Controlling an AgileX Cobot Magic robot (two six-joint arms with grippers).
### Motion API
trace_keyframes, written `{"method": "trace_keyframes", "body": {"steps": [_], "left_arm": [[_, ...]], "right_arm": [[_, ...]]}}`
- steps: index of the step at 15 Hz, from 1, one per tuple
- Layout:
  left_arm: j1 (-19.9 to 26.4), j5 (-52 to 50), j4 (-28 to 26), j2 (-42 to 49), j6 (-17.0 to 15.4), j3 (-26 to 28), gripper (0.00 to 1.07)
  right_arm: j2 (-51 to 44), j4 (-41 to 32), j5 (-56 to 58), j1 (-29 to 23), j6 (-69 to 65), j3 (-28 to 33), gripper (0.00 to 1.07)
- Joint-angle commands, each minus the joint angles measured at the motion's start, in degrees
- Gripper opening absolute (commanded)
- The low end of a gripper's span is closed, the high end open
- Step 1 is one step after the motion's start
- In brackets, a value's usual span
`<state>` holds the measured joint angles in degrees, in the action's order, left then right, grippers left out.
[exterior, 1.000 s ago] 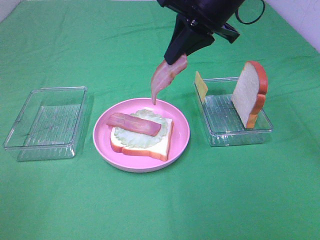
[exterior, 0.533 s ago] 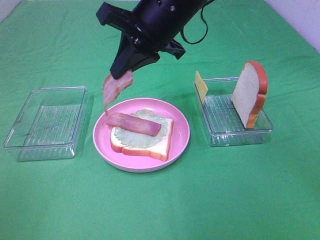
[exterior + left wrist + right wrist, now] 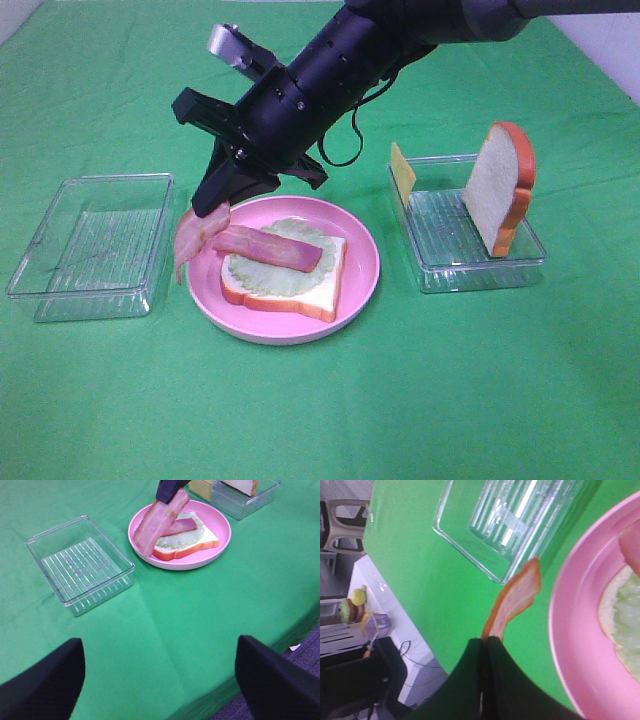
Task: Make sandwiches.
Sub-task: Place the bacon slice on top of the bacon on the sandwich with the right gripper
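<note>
On the round pink plate (image 3: 362, 270) lies a bread slice (image 3: 318, 290) with lettuce (image 3: 262, 277) and one bacon strip (image 3: 272, 247) on top. My right gripper (image 3: 213, 203) reaches across from the right and is shut on a second bacon strip (image 3: 190, 240), which hangs over the plate's left rim. The strip also shows in the right wrist view (image 3: 516, 601) and the left wrist view (image 3: 155, 522). A second bread slice (image 3: 500, 187) stands upright in the right tray (image 3: 470, 268), with a yellow cheese slice (image 3: 401, 171) at its far corner. My left gripper is open, its dark fingertips (image 3: 47, 680) well above the cloth.
An empty clear tray (image 3: 92, 244) sits left of the plate; it also shows in the left wrist view (image 3: 80, 562). Green cloth covers the table. The table's near edge shows in the left wrist view (image 3: 280, 640).
My right gripper has swung left and down across the plate, carrying the bacon strip from above the plate's far right rim to its left rim.
</note>
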<state>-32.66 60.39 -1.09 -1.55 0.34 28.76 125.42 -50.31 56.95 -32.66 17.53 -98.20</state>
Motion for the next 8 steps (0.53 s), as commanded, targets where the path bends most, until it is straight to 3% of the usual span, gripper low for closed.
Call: {"method": "trace_keyframes", "body": {"steps": [1,5,6,8], "left_arm": [[-0.2,-0.5,-0.3,0.3,0.2,-0.1,0.78],[-0.2,-0.5,-0.3,0.3,0.2,-0.1,0.78],[-0.2,-0.5,-0.3,0.3,0.2,-0.1,0.78],[-0.2,-0.5,-0.3,0.3,0.2,-0.1,0.78]], "right_arm": [[0.2,8.7,-1.8,-0.1,-5.9,-0.2,0.0],[0.2,20.2,-3.1,-0.1,-15.2,-0.2,0.0],[0.2,21.0,-3.4,-0.1,-15.3,-0.2,0.08],[0.2,21.5,-4.6,-0.1,-15.3,-0.2,0.44]]}}
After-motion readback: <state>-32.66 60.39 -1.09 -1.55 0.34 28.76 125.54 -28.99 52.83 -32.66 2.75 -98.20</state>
